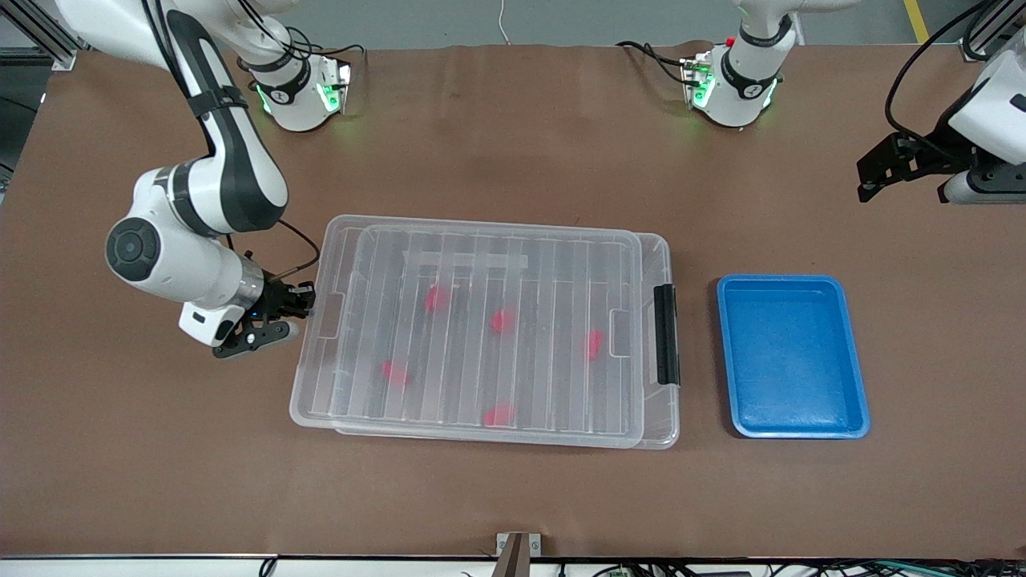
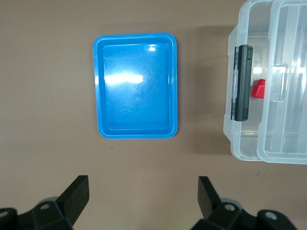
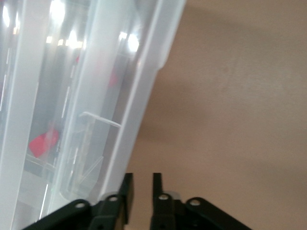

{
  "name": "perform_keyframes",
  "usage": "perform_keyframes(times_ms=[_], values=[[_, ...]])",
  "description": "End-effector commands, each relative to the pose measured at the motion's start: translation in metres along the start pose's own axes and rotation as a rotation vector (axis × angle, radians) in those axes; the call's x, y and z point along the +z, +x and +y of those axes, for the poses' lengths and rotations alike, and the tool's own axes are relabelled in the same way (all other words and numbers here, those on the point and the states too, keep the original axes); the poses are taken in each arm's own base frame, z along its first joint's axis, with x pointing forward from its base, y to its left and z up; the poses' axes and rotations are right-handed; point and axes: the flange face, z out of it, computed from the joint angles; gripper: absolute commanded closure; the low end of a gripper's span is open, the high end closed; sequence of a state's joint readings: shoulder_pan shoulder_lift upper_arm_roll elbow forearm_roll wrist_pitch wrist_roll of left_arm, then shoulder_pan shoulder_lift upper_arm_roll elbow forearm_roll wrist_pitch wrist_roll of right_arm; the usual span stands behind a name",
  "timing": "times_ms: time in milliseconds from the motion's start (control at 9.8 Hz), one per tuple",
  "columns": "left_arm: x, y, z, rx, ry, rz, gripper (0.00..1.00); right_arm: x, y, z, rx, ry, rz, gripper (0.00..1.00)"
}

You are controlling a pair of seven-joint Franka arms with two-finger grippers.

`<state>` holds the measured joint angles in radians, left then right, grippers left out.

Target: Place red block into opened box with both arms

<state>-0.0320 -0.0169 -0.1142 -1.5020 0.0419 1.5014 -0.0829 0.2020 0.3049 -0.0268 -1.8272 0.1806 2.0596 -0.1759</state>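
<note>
The clear box [image 1: 662, 433] lies in the middle of the table with its ribbed lid [image 1: 545, 280] resting on it, a little offset, and its black latch [image 1: 666, 334] at the end toward the left arm. Several red blocks lie inside under the lid, among them one [image 1: 594, 344] near the latch, which also shows in the left wrist view [image 2: 259, 89]. My right gripper [image 1: 303, 301] sits low at the box's other short end, its fingers [image 3: 142, 178] a narrow gap apart with nothing between them, beside the box wall [image 3: 139, 86]. My left gripper [image 1: 868, 183] hangs wide open [image 2: 143, 184] over bare table and holds nothing.
An empty blue tray [image 1: 789, 357] lies beside the box's latch end, toward the left arm's end of the table; the left wrist view shows the tray [image 2: 136, 86] too. Brown tabletop surrounds both. The two arm bases stand along the table's edge farthest from the front camera.
</note>
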Motion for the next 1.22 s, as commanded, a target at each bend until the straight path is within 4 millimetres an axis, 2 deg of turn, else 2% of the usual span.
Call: perform_keyframes(times_ms=[0, 102, 204, 306, 408, 510, 612, 714, 816, 1122], values=[[0.006, -0.007, -0.002, -0.010, -0.010, -0.030, 0.00, -0.073, -0.001, 0.051, 0.145, -0.004, -0.003, 0.00], [0.008, -0.007, -0.001, -0.008, -0.010, -0.034, 0.00, -0.125, -0.007, 0.069, 0.201, -0.081, 0.021, 0.00], [0.006, -0.004, 0.001, -0.002, -0.016, -0.027, 0.00, -0.156, -0.019, 0.074, 0.211, -0.120, 0.024, 0.00], [0.004, 0.000, 0.003, 0.000, -0.027, -0.020, 0.00, -0.189, -0.038, 0.088, 0.239, -0.122, 0.054, 0.00], [0.002, 0.000, 0.002, -0.003, -0.027, -0.017, 0.00, -0.220, -0.064, 0.107, 0.277, -0.119, 0.069, 0.00], [0.002, -0.001, -0.001, -0.006, -0.027, -0.017, 0.00, -0.255, -0.092, 0.110, 0.298, -0.118, 0.093, 0.00], [0.002, 0.000, -0.004, -0.007, -0.029, -0.018, 0.00, -0.279, -0.117, 0.107, 0.311, -0.116, 0.086, 0.00], [0.002, 0.000, -0.004, -0.007, -0.029, -0.018, 0.00, -0.298, -0.141, 0.100, 0.328, -0.109, 0.066, 0.00], [0.001, 0.000, -0.004, -0.008, -0.027, -0.016, 0.00, -0.308, -0.153, 0.093, 0.325, -0.108, 0.061, 0.00], [-0.001, -0.001, -0.005, 0.002, -0.027, -0.014, 0.00, -0.305, -0.152, 0.095, 0.327, -0.107, 0.049, 0.00]])
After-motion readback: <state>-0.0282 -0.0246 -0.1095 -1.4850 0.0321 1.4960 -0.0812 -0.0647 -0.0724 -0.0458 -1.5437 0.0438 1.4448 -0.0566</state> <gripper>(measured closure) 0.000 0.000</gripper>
